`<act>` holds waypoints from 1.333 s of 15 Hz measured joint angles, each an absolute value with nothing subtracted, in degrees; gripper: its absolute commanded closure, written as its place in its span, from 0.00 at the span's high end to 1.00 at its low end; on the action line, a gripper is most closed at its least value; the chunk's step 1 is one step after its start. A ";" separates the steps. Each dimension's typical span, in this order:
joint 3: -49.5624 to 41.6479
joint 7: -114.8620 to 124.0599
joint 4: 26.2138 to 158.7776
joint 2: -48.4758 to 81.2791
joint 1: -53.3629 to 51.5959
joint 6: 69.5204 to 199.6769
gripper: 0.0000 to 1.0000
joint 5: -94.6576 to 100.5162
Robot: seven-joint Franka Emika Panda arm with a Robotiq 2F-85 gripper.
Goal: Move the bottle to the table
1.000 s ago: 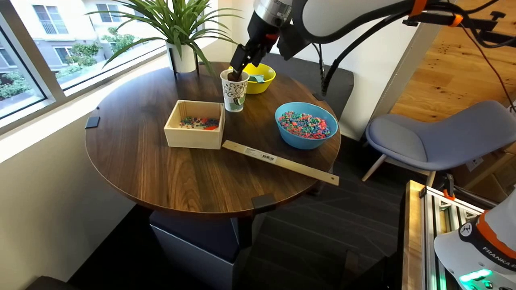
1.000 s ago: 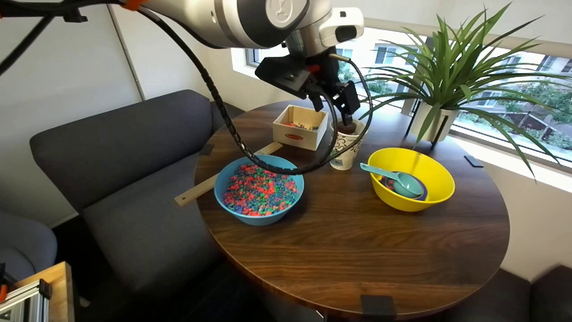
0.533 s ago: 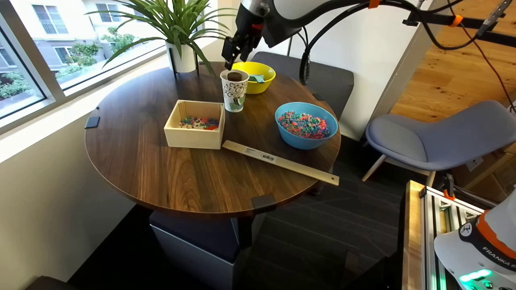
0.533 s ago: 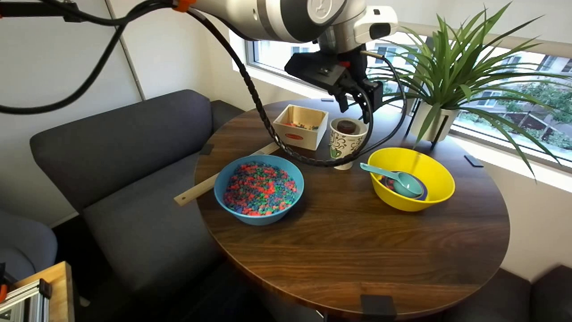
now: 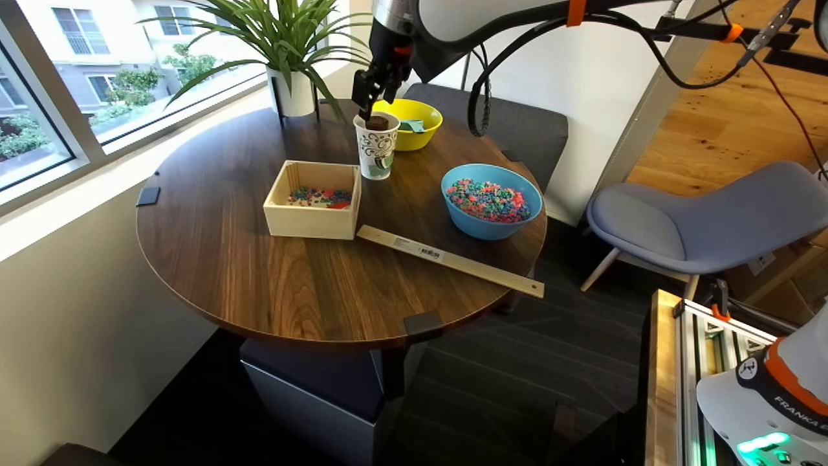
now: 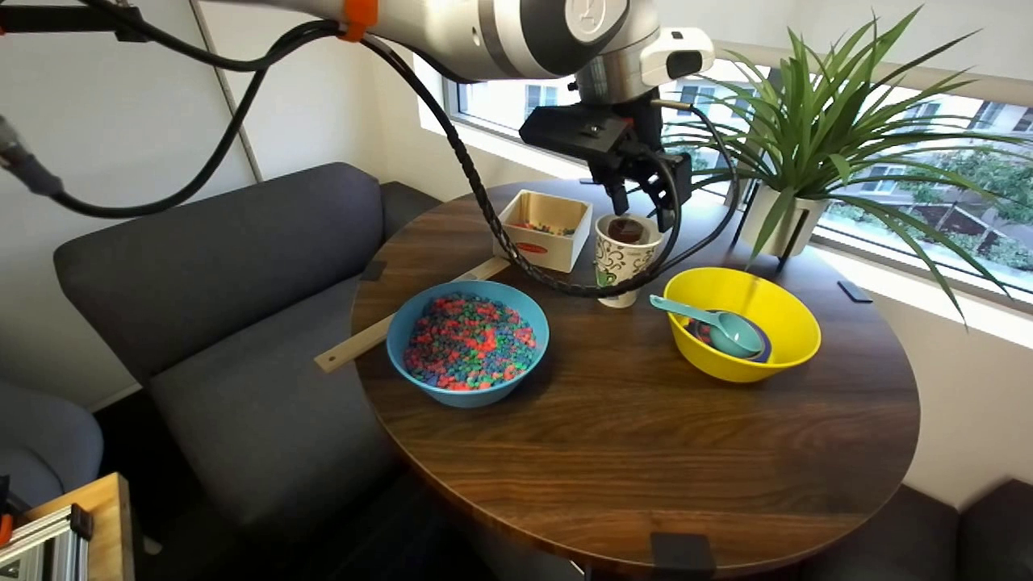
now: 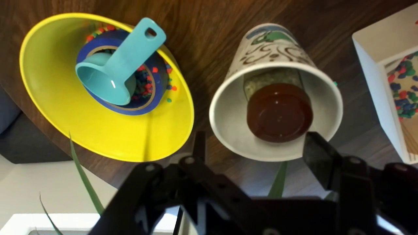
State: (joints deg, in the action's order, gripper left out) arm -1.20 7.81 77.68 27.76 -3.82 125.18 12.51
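Wrist view, left to right: a yellow bowl (image 7: 50,93) carries a turquoise scoop (image 7: 120,65). Beside it on the tabletop (image 7: 202,29) stands a patterned cup (image 7: 274,54), with the bottle (image 7: 278,101) inside, brown cap (image 7: 280,114) pointing up and long axis near upright, roughly in line with the cup's. My hand (image 7: 255,135) is spread wide at the cup's mouth, holding nothing; contact with the cup I cannot determine. Rightmost, a wooden box (image 7: 388,39).

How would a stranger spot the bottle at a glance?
On the round table, find the patterned cup between the wooden box and the yellow bowl. The bottle is inside that cup; unlike its neighbours, it has a glossy reddish-brown cap.
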 measured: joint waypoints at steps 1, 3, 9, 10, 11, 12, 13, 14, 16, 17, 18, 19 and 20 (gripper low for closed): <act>-1.29 7.81 77.60 28.06 -3.84 124.66 0.74 12.65; -1.33 7.81 76.98 28.40 -3.86 124.11 0.74 12.65; -1.29 7.77 76.23 28.47 -4.24 122.44 0.72 12.62; -1.29 7.76 76.11 28.47 -4.31 122.05 0.72 12.62; -1.29 7.76 76.01 28.47 -4.35 121.73 0.73 12.58; -1.29 7.76 75.84 28.48 -4.35 121.39 0.74 12.49; -1.29 7.76 75.64 28.48 -4.35 121.22 0.74 12.47; -1.29 7.76 75.43 28.48 -4.34 121.19 0.74 12.44; -1.29 7.76 75.14 28.48 -4.33 121.17 0.74 12.29; -1.29 7.76 75.05 28.48 -4.33 121.17 0.74 12.14; -1.28 7.76 74.99 28.48 -4.33 121.16 0.73 12.00; -1.25 7.75 74.97 28.48 -4.33 121.09 0.73 11.96; -1.23 7.75 74.97 28.49 -4.35 120.90 0.73 11.96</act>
State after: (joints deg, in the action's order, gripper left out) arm -1.23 7.75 74.97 28.49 -4.35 120.90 11.96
